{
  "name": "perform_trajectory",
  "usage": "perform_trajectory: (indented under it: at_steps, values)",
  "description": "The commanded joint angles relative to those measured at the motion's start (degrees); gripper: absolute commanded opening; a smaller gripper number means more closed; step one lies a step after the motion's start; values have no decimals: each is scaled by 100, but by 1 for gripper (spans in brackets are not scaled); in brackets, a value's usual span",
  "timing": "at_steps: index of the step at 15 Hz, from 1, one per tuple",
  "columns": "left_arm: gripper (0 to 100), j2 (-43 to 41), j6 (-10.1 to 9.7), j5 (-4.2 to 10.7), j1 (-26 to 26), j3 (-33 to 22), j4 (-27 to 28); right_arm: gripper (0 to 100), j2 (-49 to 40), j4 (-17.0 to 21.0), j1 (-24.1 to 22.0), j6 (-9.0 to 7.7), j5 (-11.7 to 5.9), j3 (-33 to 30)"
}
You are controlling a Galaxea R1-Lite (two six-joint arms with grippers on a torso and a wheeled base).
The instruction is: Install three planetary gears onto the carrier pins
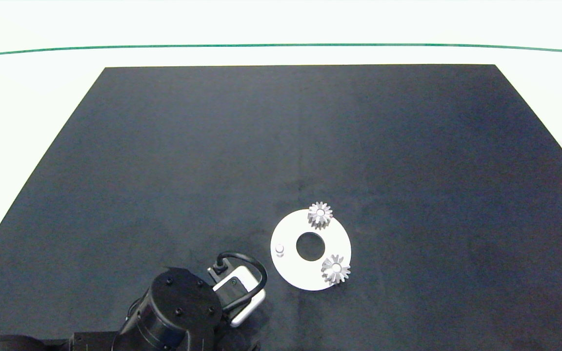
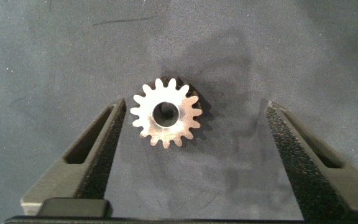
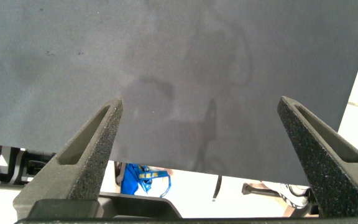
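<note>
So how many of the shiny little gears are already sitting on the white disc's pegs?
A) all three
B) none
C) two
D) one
C: two gears sit on pins of the white disc, one pin is bare, and the third gear lies on the dark mat between the open left end effector's fingers.

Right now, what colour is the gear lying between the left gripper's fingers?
Shiny silver metal, lying flat on the dark mat; the gear shows best in the left wrist view.
</note>
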Motion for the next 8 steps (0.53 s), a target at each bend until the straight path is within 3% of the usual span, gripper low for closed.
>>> perform_trajectory:
  at_steps: [1, 8]
  values:
    - [84, -2, 52, 13, 10, -9, -3, 100, -23, 18, 2, -3, -15, -2]
    - [71, 156, 105, 13, 19, -255, 6, 100, -50, 18, 2, -3, -15, 6]
